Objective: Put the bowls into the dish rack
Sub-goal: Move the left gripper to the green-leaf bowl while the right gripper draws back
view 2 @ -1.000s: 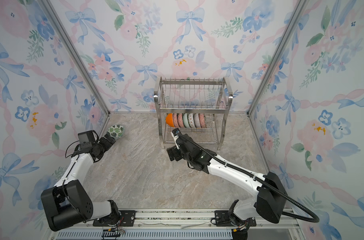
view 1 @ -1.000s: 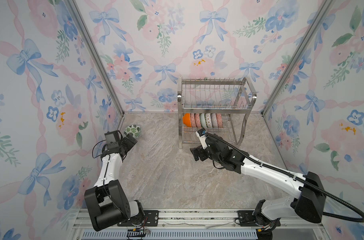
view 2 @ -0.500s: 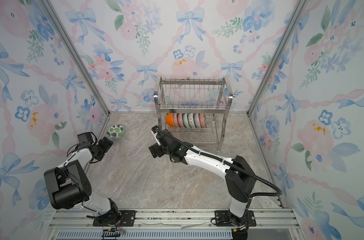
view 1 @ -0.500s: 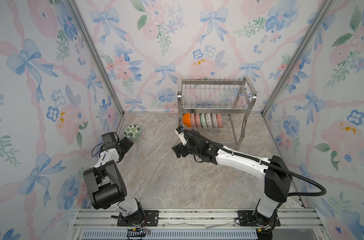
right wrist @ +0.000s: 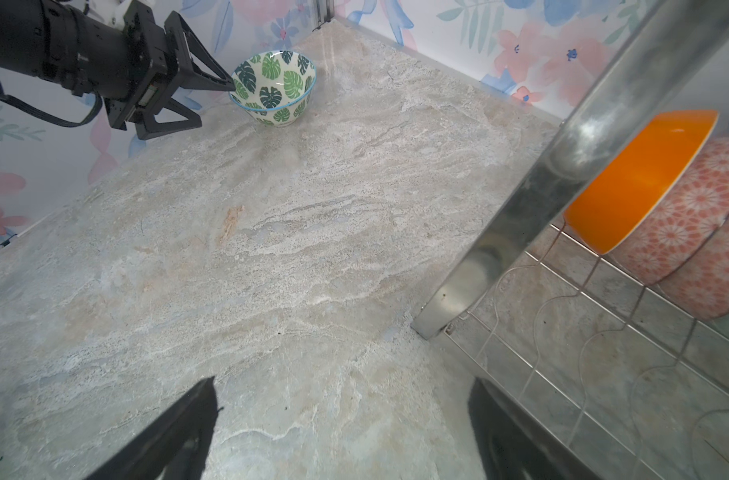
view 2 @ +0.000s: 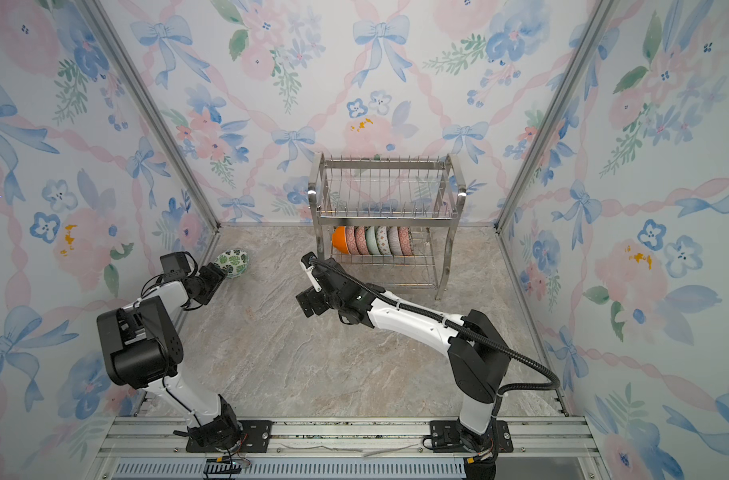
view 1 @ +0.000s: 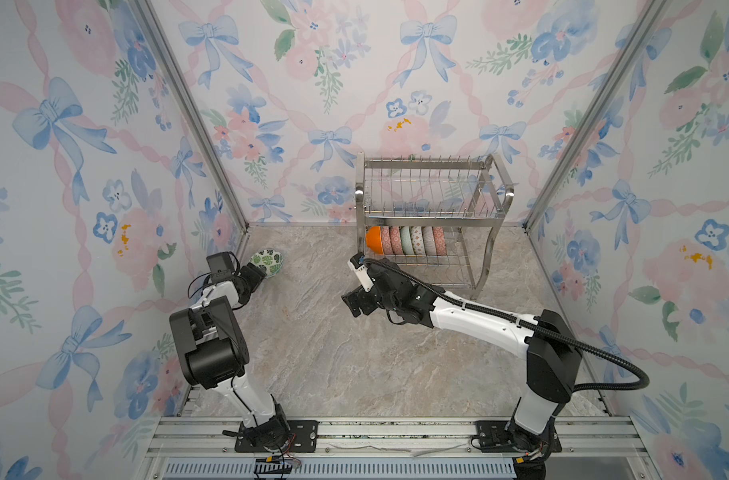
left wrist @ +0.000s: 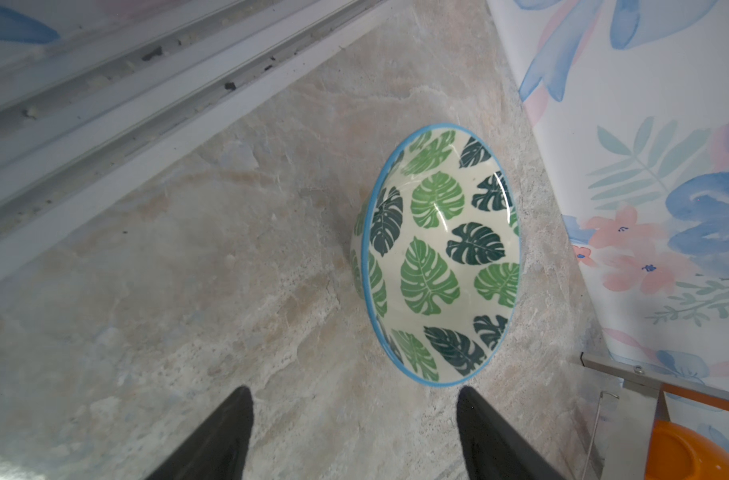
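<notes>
A green-leaf bowl (view 1: 267,262) (view 2: 232,262) (left wrist: 437,253) (right wrist: 273,87) stands on the marble floor in the far left corner. My left gripper (view 1: 259,272) (view 2: 219,272) (left wrist: 352,395) (right wrist: 215,102) is open right in front of it, one fingertip (right wrist: 230,84) at its rim, nothing between the jaws. The dish rack (view 1: 429,195) (view 2: 385,195) (right wrist: 562,166) stands at the back. Several bowls (view 1: 404,241) (view 2: 371,240) stand on edge in its lower tier, an orange one (right wrist: 637,174) leftmost. My right gripper (view 1: 350,305) (view 2: 304,305) (right wrist: 342,390) hangs open and empty by the rack's front left leg.
Flowered walls close in the left, back and right sides. The leaf bowl sits close to the left wall (left wrist: 645,166) and its metal frame rail (left wrist: 146,104). The rack's upper tier (view 1: 429,208) holds no bowls.
My right gripper has drawn leftward away from the rack's lower tier. My left gripper stays by the leaf bowl with its jaws somewhat narrower, and its elbow has swung forward.
</notes>
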Controlling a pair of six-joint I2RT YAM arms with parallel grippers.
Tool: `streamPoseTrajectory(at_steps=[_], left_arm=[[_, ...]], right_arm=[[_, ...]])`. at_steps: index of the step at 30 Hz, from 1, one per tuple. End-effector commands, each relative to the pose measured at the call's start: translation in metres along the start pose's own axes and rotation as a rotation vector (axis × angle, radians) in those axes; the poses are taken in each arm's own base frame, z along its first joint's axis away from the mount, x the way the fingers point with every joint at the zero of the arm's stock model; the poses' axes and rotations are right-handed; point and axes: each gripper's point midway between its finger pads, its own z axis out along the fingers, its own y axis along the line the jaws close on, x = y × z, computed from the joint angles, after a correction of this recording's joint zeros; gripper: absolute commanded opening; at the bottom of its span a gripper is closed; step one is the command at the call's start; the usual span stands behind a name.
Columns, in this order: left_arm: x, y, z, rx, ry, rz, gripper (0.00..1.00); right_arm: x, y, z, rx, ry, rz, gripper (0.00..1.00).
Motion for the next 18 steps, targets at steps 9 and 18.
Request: streamPoseTrajectory(at_steps=[9,18], left_arm=[[-0.006,-0.015,0.033,0.009,0.025,0.04,0.42],[0.001,-0.007,0.039,-0.013,0.052,0.065,0.19]], right_arm=[[0.0,-0.011,-0.006,-0.002,-0.015,0.0,0.96],[-0.001,-0.022,-0.014,0.022,-0.033,0.021,0.97]])
